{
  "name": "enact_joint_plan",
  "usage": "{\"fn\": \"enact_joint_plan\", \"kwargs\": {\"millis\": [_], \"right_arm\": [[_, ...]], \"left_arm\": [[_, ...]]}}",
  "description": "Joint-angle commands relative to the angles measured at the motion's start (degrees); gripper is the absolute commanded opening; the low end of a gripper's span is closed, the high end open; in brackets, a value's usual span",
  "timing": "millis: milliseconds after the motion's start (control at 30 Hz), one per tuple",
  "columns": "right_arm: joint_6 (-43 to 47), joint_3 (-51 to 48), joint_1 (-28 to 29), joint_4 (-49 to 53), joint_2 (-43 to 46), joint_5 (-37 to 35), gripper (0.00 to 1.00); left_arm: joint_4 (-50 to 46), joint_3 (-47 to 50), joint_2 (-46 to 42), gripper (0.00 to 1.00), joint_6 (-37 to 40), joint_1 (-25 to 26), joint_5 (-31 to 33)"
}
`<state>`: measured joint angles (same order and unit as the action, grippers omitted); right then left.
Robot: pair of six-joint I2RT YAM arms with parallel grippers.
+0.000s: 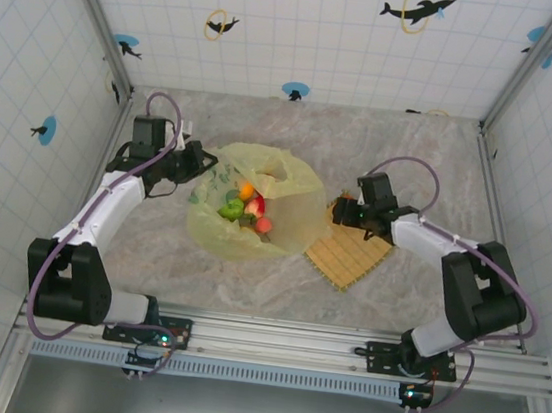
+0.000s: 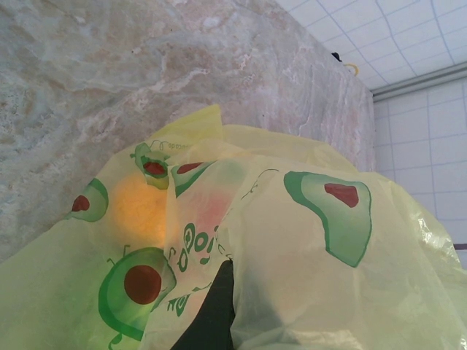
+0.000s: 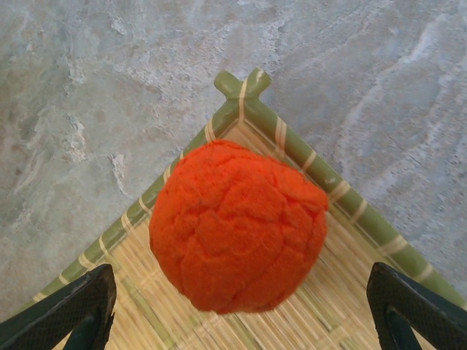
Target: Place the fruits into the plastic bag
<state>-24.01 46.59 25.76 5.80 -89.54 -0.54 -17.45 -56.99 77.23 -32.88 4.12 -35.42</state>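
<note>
Plastic bag (image 2: 314,240): draped close over the left wrist camera; yellow-green, avocado prints; lies at table centre.
Left gripper (image 1: 199,163): closed on the bag's left rim.
Fruits (image 1: 248,208): orange, red and green, showing inside the bag's mouth.
Table (image 1: 246,284): bare marble along the near edge.
Mat (image 1: 350,256): just beside the bag's right side.
Orange fruit (image 3: 237,226): on the mat's far corner.
Right gripper (image 3: 239,271): fingers wide apart, flanking it, clear of it.
</note>
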Motion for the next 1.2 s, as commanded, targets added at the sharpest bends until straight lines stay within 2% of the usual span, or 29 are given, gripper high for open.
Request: {"fn": "enact_joint_plan", "kwargs": {"millis": [0,300,600,700,933,1067,1167], "right_arm": [[-0.19,3.10,0.08,-1.95,-2.06,0.71,0.89],[1.38,7.05,0.18,0.59,-6.65,-1.65,0.81],[1.76,7.49,0.37,0.91,-6.76,-2.45,0.62],[2.17,7.08,0.39,1.47,-4.92,-2.59,0.59],[3.70,2.47,0.17,3.03,6.38,-3.88,0.55],[5.47,-2.41,0.24,3.09,18.40,-4.18,0.53],[6.22,-5.36,0.54,1.66,27.83,-1.52,0.52]], "left_arm": [[0.84,0.30,-0.66,0.00,-0.18,-0.15,-0.75],[0.68,0.08,-1.46,0.00,-0.23,-0.19,-0.78],[0.15,-0.31,-1.73,0.00,-0.08,-0.17,-0.70],[0.23,-0.48,-1.73,0.00,-0.16,-0.21,-0.70],[0.32,-0.14,-1.91,0.00,-0.08,-0.16,-1.03],[0.69,0.47,-2.09,0.00,-0.29,-0.16,-1.14],[0.84,0.57,-2.09,0.00,-0.48,-0.16,-1.23]]}}
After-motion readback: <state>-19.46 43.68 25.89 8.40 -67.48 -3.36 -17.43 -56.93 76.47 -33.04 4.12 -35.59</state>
